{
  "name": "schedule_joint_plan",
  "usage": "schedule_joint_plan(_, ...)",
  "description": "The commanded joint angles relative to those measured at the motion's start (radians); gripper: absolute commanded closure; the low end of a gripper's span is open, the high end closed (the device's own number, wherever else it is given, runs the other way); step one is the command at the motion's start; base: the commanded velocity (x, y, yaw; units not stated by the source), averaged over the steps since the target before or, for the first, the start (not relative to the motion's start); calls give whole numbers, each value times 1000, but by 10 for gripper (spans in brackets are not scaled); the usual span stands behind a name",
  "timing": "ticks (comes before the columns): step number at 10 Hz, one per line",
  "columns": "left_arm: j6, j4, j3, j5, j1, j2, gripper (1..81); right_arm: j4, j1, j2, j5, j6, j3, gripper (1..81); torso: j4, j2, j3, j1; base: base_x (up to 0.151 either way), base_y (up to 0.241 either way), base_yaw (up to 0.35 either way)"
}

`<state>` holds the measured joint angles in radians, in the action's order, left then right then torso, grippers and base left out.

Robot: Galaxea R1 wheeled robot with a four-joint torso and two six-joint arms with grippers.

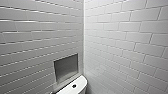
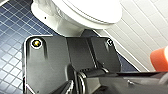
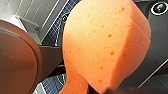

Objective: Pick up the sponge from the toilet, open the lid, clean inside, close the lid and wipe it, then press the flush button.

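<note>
R gripper [image 3: 87, 90] clamped on sponge [image 3: 105, 45] at waist, it seems. Lid [image 2: 92, 10] down: keep grip firm, hold sponge clear of toilet [image 2: 66, 25] while raising its front edge

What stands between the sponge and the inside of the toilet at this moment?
The closed lid covers the toilet, so the sponge cannot reach inside until the lid is lifted. Nothing else visible stands in the way.
</note>
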<state>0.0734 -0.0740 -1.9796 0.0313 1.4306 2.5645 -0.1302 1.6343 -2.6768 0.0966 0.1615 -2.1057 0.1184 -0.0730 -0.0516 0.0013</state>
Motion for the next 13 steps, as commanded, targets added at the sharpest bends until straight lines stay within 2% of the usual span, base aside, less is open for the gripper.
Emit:
schedule_joint_plan(1,35,19,105,-50,-184,-102,10,-9,-40,12,-60,3,15,811,0,0,0,0,0,0,0)
schedule_joint_plan(5,33,19,369,-56,-337,-226,10,-11,-40,13,-60,3,15,811,0,0,0,0,0,0,0)
schedule_joint_plan(8,23,36,519,-165,-488,-283,10,-11,-40,12,-60,3,15,811,0,0,0,0,0,0,0)
schedule_joint_plan(11,23,121,567,-238,-638,-302,10,-11,-38,12,-60,3,15,811,0,0,0,0,0,0,0)
schedule_joint_plan(13,23,206,590,-266,-755,-326,10,-11,-35,12,-58,3,15,811,0,0,-40,0,0,0,0)
